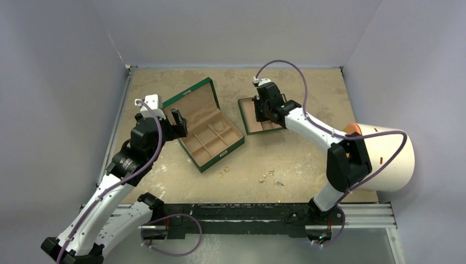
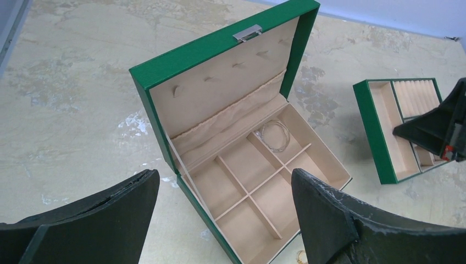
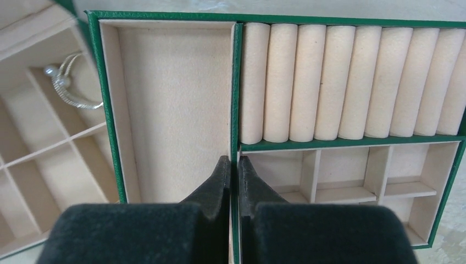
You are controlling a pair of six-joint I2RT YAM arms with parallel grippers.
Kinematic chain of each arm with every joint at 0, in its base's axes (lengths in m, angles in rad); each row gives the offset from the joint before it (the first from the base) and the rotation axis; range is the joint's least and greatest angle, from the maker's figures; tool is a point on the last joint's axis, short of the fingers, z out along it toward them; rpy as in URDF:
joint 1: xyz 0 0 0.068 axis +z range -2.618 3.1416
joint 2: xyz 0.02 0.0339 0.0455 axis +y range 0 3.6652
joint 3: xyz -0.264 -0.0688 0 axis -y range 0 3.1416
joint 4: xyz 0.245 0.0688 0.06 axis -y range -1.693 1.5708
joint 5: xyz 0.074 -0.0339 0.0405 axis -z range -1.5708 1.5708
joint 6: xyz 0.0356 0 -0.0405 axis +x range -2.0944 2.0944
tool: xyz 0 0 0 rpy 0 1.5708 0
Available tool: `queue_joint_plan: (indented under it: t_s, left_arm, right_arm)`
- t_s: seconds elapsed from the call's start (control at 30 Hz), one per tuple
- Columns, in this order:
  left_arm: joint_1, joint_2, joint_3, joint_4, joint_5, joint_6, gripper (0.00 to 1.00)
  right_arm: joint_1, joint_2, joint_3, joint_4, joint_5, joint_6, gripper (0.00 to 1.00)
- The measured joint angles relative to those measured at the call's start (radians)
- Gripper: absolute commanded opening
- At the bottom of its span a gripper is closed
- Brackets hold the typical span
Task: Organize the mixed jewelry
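I am looking down from above at a scuffed tan counter (image 1: 308, 159), with both arms reaching away from me. The left fingers (image 2: 104, 214) are standing wide apart and gripping nothing, hovering at the left edge of an open green box (image 2: 220, 47) with tan lining, whose lid is tilting back. In the left wrist view, the box's divided compartments are showing between the two fingers. A thin silver wire hoop (image 2: 275, 135) is lying in one of the far compartments, beyond the left fingertips and not touching them. The right fingers (image 3: 217, 192) are pressing almost together over a separate green-edged tray (image 3: 104, 110). They are straddling the green wall dividing the tray's large plain compartment from its small cells. That wall is filling the slit between them, so they are appearing to pinch it. A row of padded rolls is sitting beyond the right fingertips. The rest of the jewelry is lying loose on the counter, nearer the arm bases than the box or the tray. Two small gold rings (image 1: 223, 173) are sitting just in front of the box's near corner, and a cluster of tiny metal pieces (image 1: 270, 176) is lying to their right. Both groups are sitting well apart from the right fingers and the left fingers, touching neither.
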Motion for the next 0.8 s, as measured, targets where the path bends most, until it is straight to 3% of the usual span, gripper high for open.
queue_joint_plan:
  t_s: [0.47, 0.8]
  left_arm:
    - [0.004, -0.061, 0.000, -0.014, -0.087, -0.010, 0.90]
    - [0.004, -0.159, 0.000, -0.021, -0.219, -0.038, 0.90]
  right_arm:
    - [0.310, -0.016, 0.111, -0.079, 0.026, -0.068, 0.00]
    - [0.417, 0.115, 0.246, -0.114, 0.037, -0.101, 0.00]
